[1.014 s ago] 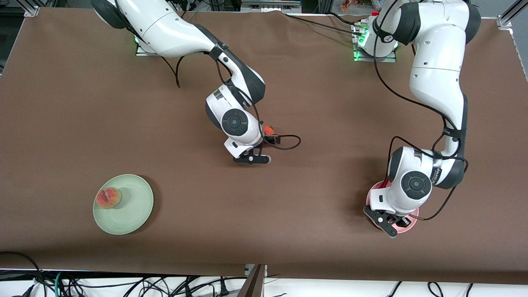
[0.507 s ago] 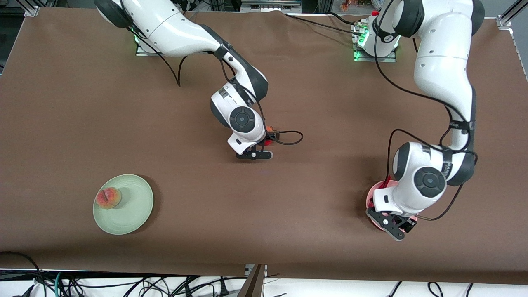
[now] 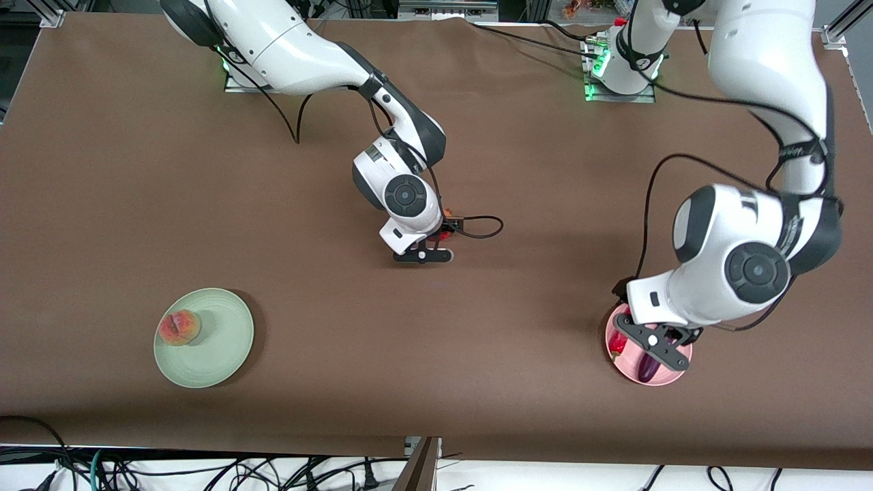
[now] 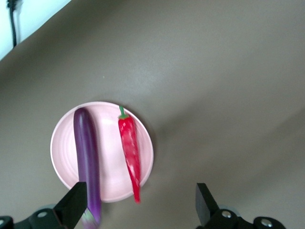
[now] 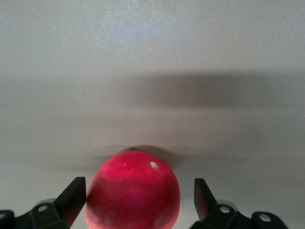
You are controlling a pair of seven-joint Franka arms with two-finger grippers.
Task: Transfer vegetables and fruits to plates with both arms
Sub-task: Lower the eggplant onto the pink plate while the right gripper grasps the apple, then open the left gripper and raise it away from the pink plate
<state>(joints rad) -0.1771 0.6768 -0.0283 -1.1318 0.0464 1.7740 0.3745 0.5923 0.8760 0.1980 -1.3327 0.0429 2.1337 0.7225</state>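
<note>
Vegetables plated, peach plated, red fruit next in line.

The left gripper hangs above the pink plate with its jaws spread wide and empty; the eggplant and chili pepper lie side by side on that plate, apart from each other, so its load looks delivered. Mid-table, the right gripper sits low with its fingers wide, straddling the round red fruit but not yet pinching it, lined up, by the look of it, for a grab. The peach rests on the green plate, toward the right arm's end.
</note>
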